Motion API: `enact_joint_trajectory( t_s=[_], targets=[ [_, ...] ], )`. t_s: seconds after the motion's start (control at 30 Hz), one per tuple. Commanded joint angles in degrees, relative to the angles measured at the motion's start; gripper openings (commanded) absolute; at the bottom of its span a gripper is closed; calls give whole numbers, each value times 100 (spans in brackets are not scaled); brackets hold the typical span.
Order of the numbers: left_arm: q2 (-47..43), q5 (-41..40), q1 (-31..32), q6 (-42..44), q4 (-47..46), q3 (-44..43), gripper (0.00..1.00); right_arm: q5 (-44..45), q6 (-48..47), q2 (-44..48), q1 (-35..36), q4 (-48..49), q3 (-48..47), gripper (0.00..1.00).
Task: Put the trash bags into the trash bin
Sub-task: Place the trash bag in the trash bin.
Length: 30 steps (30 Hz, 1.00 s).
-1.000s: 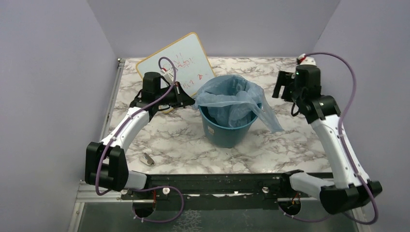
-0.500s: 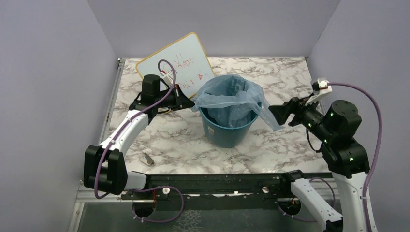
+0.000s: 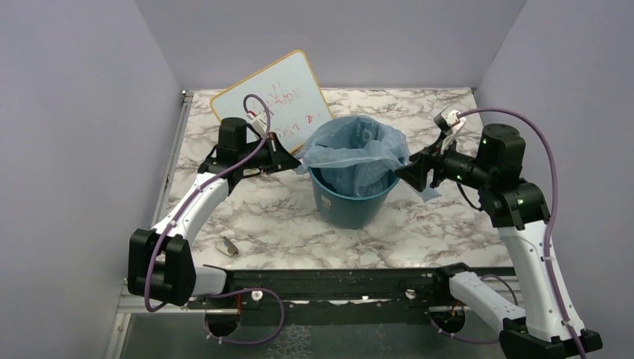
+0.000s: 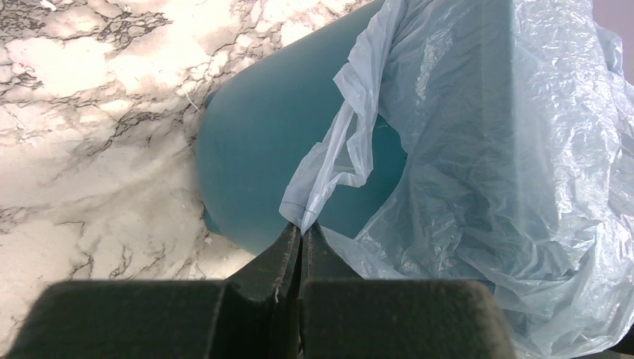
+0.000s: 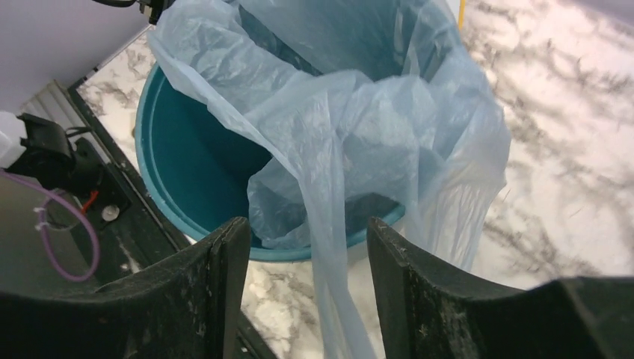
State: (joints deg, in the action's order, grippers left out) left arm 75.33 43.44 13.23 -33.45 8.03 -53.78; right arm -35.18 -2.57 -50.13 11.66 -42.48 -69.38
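Note:
The teal trash bin (image 3: 350, 209) stands mid-table with the pale-blue trash bag (image 3: 351, 153) draped in and over its mouth. My left gripper (image 3: 297, 160) is shut on the bag's left edge (image 4: 329, 168) just outside the bin wall (image 4: 262, 149). A strand of the bag (image 5: 329, 284) hangs down over the bin's right rim (image 5: 329, 250), and my right gripper (image 5: 308, 247) stands open around that strand, fingers (image 5: 224, 284) apart from it on both sides. From above, the right gripper (image 3: 413, 171) sits at the bin's right side.
A whiteboard (image 3: 273, 101) with red writing leans behind the left arm. A small grey object (image 3: 228, 245) lies near the front left of the marble table (image 3: 262, 217). Walls close in left, right and behind.
The right arm swung up and over from the back right corner to the bin's right side, bringing its open fingers around the hanging bag strand while narrowing. The left gripper kept its hold.

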Motion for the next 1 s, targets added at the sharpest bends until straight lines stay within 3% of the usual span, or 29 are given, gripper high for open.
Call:
enact_joint_trajectory(
  t_s=[0.0,0.37,0.7,0.87,0.97],
  targets=[
    [-143,77,-23,67,-16,69,0,-435,-1030,-223,14,94,-397,61],
    [-66,75,-23,155,137,-27,0,-734,-2273,-545,107,390,-469,54],
    [-30,77,-23,128,128,-157,0,-534,-2507,-830,501,587,-612,46],
    [-41,43,-18,133,134,-187,0,-239,-2685,-989,926,542,-681,32],
    [-29,71,-23,122,136,-199,0,-209,-2815,-946,1101,449,-663,12]
  ],
)
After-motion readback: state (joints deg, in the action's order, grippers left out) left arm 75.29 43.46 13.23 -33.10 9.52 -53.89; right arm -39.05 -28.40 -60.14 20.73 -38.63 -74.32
